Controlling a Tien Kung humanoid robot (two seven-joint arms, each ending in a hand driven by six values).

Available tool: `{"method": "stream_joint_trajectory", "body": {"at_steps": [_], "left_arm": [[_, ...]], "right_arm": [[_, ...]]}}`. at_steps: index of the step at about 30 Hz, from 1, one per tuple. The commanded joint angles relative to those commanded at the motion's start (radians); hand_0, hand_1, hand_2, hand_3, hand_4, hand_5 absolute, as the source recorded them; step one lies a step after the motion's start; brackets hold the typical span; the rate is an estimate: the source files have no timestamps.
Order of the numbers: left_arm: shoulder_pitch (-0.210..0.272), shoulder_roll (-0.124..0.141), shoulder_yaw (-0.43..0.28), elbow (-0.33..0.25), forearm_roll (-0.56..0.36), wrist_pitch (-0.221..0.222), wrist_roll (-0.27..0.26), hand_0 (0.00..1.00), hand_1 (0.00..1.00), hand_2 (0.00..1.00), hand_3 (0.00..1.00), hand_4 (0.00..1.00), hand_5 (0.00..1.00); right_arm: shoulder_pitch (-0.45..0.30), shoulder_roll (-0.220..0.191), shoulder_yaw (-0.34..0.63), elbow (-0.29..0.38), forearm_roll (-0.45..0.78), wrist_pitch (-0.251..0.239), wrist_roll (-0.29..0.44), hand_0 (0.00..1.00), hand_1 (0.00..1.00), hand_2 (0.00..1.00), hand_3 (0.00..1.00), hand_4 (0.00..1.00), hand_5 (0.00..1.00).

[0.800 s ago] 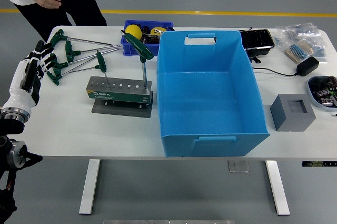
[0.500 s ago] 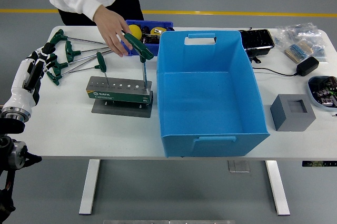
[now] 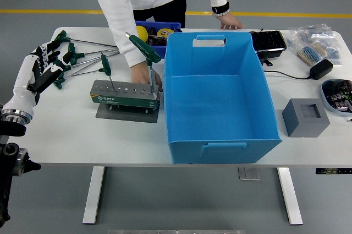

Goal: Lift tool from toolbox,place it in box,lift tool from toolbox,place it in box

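A grey-and-green tool stand [image 3: 124,95] sits left of the big blue box [image 3: 220,104]. Two green T-handle wrenches stand in it: a short one [image 3: 106,66] and a tall one [image 3: 145,49]. Several more wrenches [image 3: 82,53] lie loose on the table behind the stand. A person in a white top leans over the table, one hand [image 3: 142,74] resting on the stand at the tall wrench's shaft. My left hand [image 3: 45,62] hovers at the table's left edge beside the loose wrench handles, fingers spread and holding nothing. The blue box holds nothing.
The person's other hand [image 3: 229,23] rests on the far table edge. A small blue bin [image 3: 159,25] stands behind the box. A black tray [image 3: 268,43], bagged parts [image 3: 314,40], a power adapter [image 3: 320,69], a grey foam block [image 3: 306,117] and a bowl [image 3: 336,95] are at right.
The person stepped from the far left to the middle, leaned in and set a hand on the stand by the tall wrench. My left hand shifted slightly right toward the loose wrenches.
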Motion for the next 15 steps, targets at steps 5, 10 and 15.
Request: {"method": "stream_joint_trajectory", "body": {"at_steps": [5, 10, 15], "left_arm": [[-0.029, 0.051, 0.054, -0.041, 0.144, 0.011, -0.032, 0.856, 0.895, 0.969, 0.877, 0.998, 0.503], [-0.08, 0.111, 0.147, -0.082, 0.314, 0.065, -0.071, 0.947, 0.985, 0.998, 0.939, 0.998, 0.466], [-0.165, 0.157, 0.292, -0.121, 0.487, 0.052, -0.007, 0.947, 0.985, 0.998, 0.939, 0.998, 0.466]], "right_arm": [[0.001, 0.0, 0.006, -0.001, -0.009, -0.002, -0.002, 0.671, 0.64, 0.72, 0.576, 0.837, 0.746], [0.003, 0.0, 0.006, -0.001, -0.007, -0.002, -0.002, 0.672, 0.641, 0.72, 0.577, 0.837, 0.746], [0.005, -0.001, 0.006, 0.0, -0.005, -0.003, -0.002, 0.672, 0.641, 0.72, 0.577, 0.837, 0.746]]}}
